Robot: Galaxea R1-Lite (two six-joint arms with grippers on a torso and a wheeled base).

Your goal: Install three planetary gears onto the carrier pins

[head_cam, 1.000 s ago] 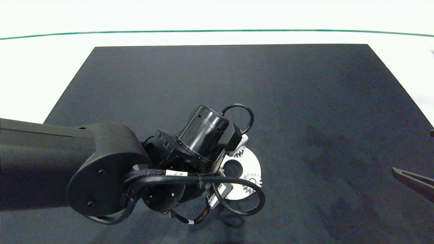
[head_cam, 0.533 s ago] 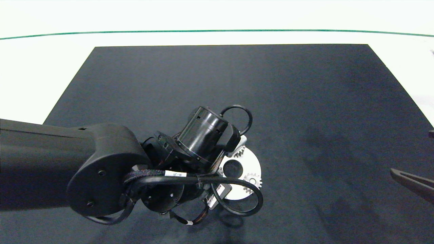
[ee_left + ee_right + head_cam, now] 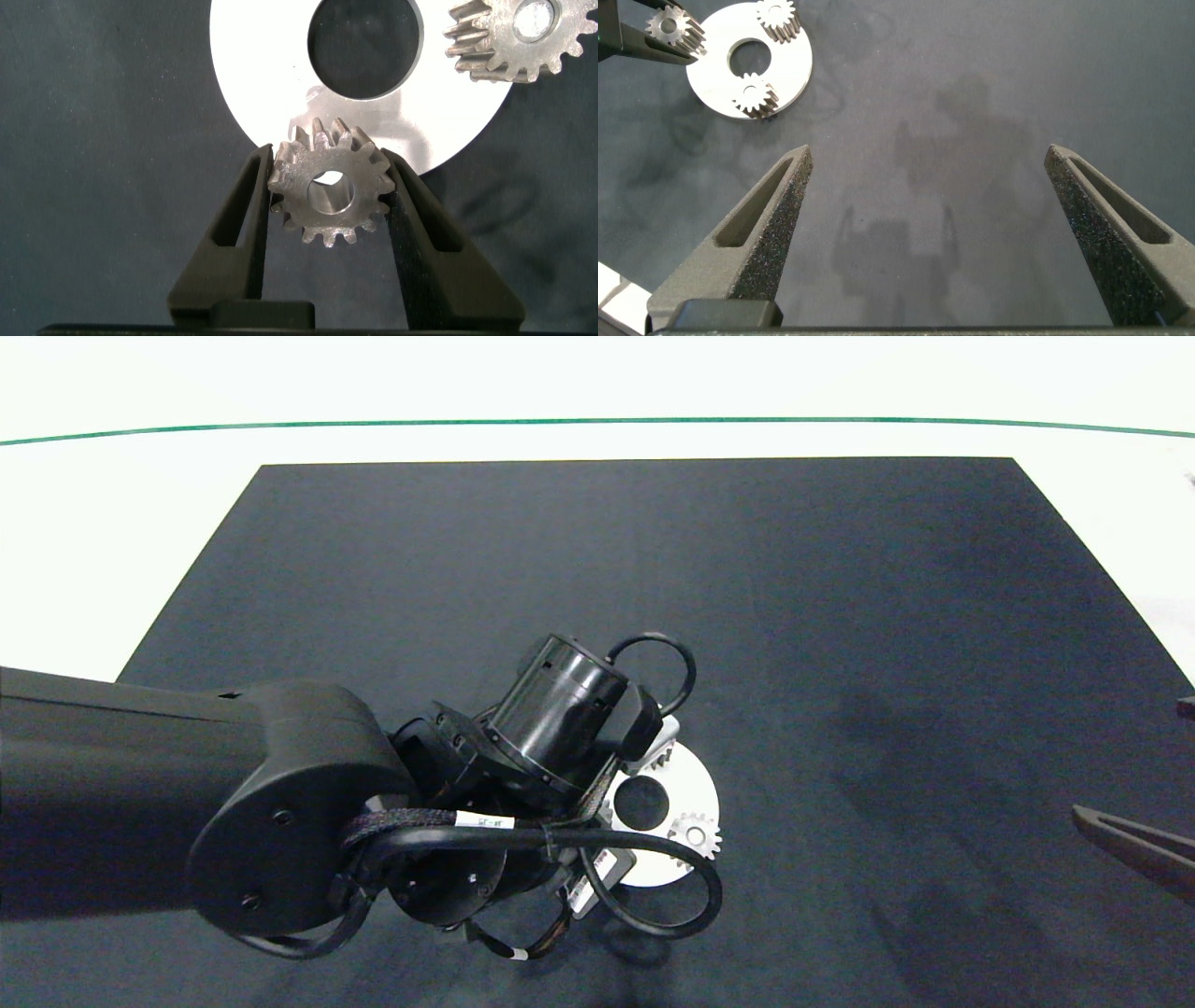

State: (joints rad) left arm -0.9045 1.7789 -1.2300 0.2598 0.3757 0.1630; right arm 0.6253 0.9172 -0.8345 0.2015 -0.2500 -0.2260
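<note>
Left gripper (image 3: pixel 332 191) clamps a planetary gear (image 3: pixel 330 191) over the white disc's (image 3: pixel 271 89) edge; right gripper (image 3: pixel 924 201) spread wide at frame right.
Black mat (image 3: pixel 840 616) covers a white table (image 3: pixel 112 504); the arm (image 3: pixel 308 803) hides the disc's left part in the head view.

I see three silvery spur gears with pointed teeth and round centre holes. One gear (image 3: pixel 330 193) sits clamped between the fingers of my left pincer (image 3: pixel 332 201), tilted, just over the rim of the white disc (image 3: pixel 271 75), with the disc's white surface visible through its hole. Past that pincer, a second gear (image 3: pixel 519 35) lies flat on the disc, seated on a pin. The third gear (image 3: pixel 755 95) also rests on the disc, well away from my right pincer (image 3: pixel 924 201).
</note>
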